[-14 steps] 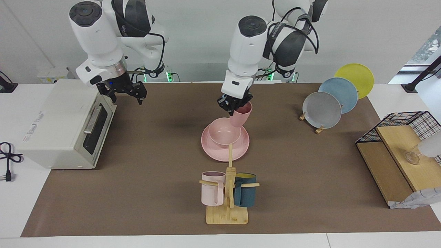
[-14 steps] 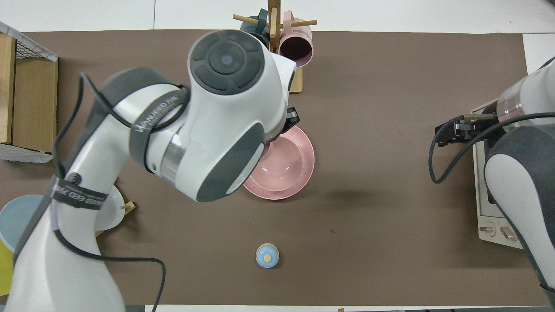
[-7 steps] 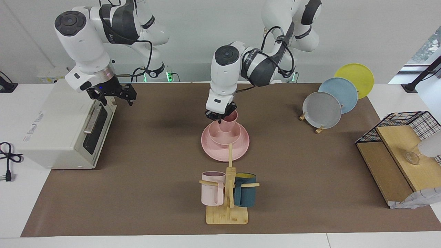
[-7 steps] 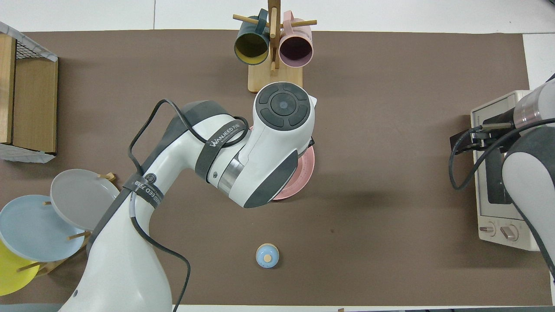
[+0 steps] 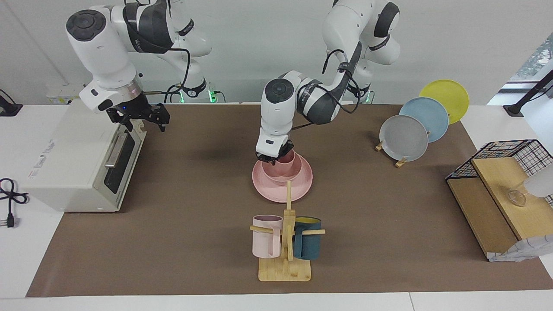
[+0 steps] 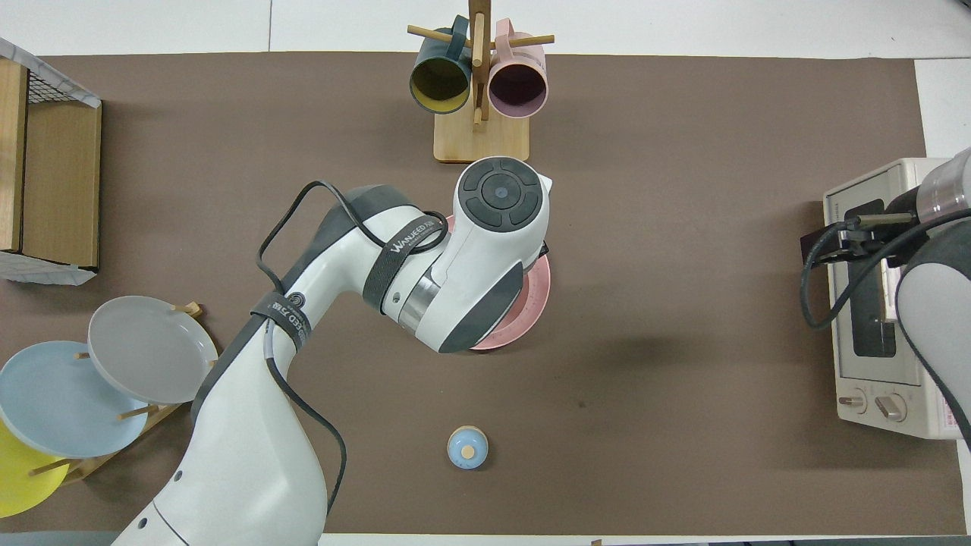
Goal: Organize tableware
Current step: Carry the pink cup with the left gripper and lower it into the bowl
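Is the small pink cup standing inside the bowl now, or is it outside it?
Inside. The cup stands upright in the bowl, which sits on the pink plate; the left hand is at its rim.

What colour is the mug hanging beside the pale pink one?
Teal mug, yellow inside; overhead view shows it best.

Bright, even light — soft shadows

Overhead: left arm hides bowl, cup; plate [image 6: 535,284] half covered.
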